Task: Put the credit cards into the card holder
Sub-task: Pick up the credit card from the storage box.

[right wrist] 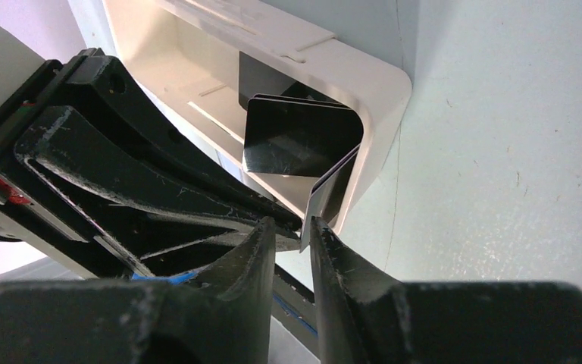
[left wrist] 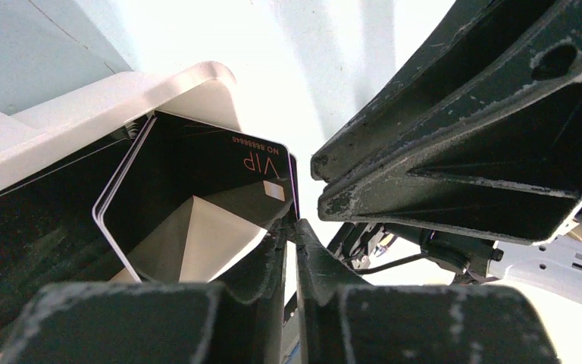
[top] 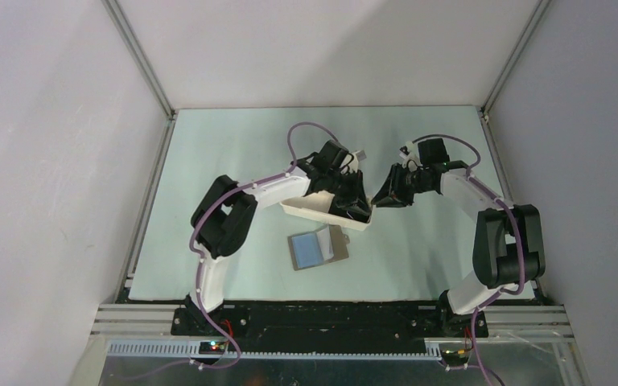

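Several black credit cards stand on edge in the right end of a long white tray; the front one reads "VIP". My left gripper is shut on the stack's right corner, at the tray's end. In the right wrist view the cards lean in the tray. One card's edge reaches between the fingers of my right gripper, touching only the right finger, and the jaws stand a little apart. The card holder lies open on the table, light blue pockets up, in front of the tray.
The two grippers meet tip to tip at the tray's right end. The right gripper's black body fills the upper right of the left wrist view. White walls with metal posts enclose the table on three sides.
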### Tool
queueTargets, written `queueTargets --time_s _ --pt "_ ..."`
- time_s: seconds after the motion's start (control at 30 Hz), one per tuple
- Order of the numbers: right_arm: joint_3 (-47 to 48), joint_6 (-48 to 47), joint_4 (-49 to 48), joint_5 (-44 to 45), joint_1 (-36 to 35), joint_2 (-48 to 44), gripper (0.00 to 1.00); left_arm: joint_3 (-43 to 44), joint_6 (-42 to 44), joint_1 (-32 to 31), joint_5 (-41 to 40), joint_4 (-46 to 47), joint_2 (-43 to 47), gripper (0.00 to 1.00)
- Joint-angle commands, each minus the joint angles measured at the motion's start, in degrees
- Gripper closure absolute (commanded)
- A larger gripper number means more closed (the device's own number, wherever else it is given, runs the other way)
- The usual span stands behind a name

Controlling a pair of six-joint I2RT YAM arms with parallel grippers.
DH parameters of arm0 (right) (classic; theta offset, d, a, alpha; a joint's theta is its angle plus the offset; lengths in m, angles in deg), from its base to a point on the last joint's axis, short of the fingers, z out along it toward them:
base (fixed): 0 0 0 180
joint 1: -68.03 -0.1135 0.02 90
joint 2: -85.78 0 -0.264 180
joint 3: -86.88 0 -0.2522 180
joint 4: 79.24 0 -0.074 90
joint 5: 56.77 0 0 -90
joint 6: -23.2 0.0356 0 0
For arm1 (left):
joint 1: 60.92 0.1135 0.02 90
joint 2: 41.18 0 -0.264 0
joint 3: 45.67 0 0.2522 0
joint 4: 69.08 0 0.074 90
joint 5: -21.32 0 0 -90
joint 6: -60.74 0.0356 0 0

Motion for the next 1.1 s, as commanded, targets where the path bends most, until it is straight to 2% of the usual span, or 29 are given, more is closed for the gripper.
queueTargets --time_s 0.0,0.37,0.83,1.07 --pt "-0.06 -0.08 -1.35 -0.04 0.16 0.98 0.74 -1.3 -0.39 0.23 1.4 1.34 -1.24 0.85" --pt "0.0 -0.83 -0.48 0.33 0.12 0.75 0.74 -2.32 -0.62 0.23 2.15 2.67 -1.59 0.69" --pt "-0.6 -1.97 0.68 1.71 0.08 0.5 0.76 -3.2 -0.7 0.28 0.93 3.06 -1.5 0.83" --pt "-0.88 -2.36 1.02 2.09 0.13 0.31 0.74 -3.32 -0.7 0.42 0.7 3.1 -1.43 0.84"
